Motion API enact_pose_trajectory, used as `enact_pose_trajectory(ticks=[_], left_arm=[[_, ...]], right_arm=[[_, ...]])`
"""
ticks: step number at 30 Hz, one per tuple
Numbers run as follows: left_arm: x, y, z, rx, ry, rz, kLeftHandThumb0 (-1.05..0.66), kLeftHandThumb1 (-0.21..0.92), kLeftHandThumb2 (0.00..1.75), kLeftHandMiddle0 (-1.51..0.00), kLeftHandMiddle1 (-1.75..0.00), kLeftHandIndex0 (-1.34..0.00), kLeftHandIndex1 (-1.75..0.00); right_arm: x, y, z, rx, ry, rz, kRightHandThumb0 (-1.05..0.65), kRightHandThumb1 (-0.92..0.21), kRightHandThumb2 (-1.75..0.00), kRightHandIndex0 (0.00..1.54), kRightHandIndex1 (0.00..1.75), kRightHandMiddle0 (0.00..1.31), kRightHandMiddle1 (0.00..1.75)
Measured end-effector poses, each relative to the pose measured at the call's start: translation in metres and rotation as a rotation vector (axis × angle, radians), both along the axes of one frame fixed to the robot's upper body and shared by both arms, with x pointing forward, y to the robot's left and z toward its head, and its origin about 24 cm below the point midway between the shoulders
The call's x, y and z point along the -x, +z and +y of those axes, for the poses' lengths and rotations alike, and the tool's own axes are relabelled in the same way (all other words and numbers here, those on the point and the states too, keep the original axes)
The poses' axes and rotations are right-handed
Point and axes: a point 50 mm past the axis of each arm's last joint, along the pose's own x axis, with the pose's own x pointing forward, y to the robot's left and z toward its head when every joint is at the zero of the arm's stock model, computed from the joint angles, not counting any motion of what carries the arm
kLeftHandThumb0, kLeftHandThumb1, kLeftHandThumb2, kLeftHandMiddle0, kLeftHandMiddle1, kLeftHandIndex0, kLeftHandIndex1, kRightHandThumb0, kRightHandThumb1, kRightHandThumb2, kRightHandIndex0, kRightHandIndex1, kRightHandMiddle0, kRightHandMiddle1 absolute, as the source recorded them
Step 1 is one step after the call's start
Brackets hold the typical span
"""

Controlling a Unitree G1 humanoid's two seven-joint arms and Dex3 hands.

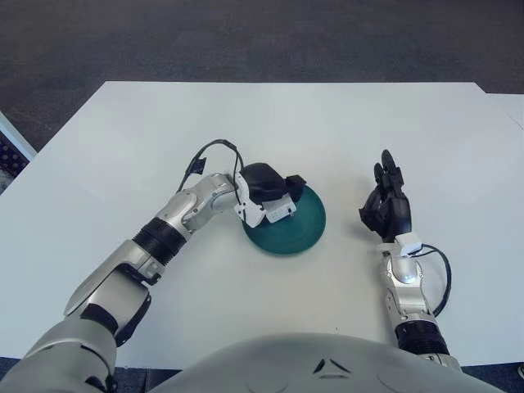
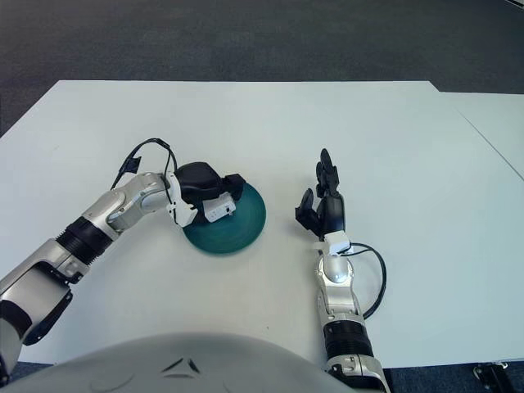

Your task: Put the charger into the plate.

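A round teal plate [image 1: 299,229] lies on the white table near its middle. My left hand [image 1: 268,187] is over the plate's left rim with its fingers curled around a small white charger [image 1: 281,212], which sits low over the plate's left part. Whether the charger touches the plate is not visible. My right hand [image 1: 388,203] shows to the right of the plate, fingers spread upward and holding nothing.
The white table [image 1: 123,139] stretches wide around the plate. A black cable [image 1: 214,148] loops above my left wrist. Dark carpet [image 1: 246,41] lies beyond the far edge. A second table edge [image 1: 508,102] shows at the far right.
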Motion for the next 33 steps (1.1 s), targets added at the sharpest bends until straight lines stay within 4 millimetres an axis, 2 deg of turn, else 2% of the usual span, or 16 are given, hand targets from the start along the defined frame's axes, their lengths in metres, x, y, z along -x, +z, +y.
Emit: enact_pose_trajectory(ticks=[11, 28, 30, 33], left_arm=[[-0.004, 0.0, -0.005, -0.027, 0.004, 0.025, -0.48, 0.26, 1.38, -0.97, -1.75, -0.65, -1.75], [-0.004, 0.0, -0.013, -0.053, 0.001, 0.026, -0.47, 0.31, 1.32, -0.9, -1.75, -0.61, -1.75], [-0.004, 0.001, -0.014, -0.059, 0.001, 0.028, -0.19, 0.17, 1.42, -0.88, -1.58, -0.61, -1.75], [-0.003, 0.001, -0.014, -0.066, -0.002, 0.032, -0.08, 0.11, 1.47, -0.87, -1.51, -0.62, -1.75]], right_arm=[[-0.002, 0.0, 0.002, -0.008, 0.002, -0.001, -0.98, -0.92, -0.97, 0.03, 0.0, 0.0, 0.09], [-0.003, 0.0, 0.003, -0.011, -0.004, -0.001, -0.97, -0.92, -0.99, 0.03, 0.0, 0.0, 0.09], [-0.003, 0.0, 0.003, -0.012, -0.004, -0.001, -0.96, -0.92, -0.99, 0.03, 0.0, 0.0, 0.1], [-0.003, 0.0, 0.004, -0.013, -0.003, -0.001, -0.96, -0.92, -1.0, 0.04, 0.0, 0.0, 0.1]])
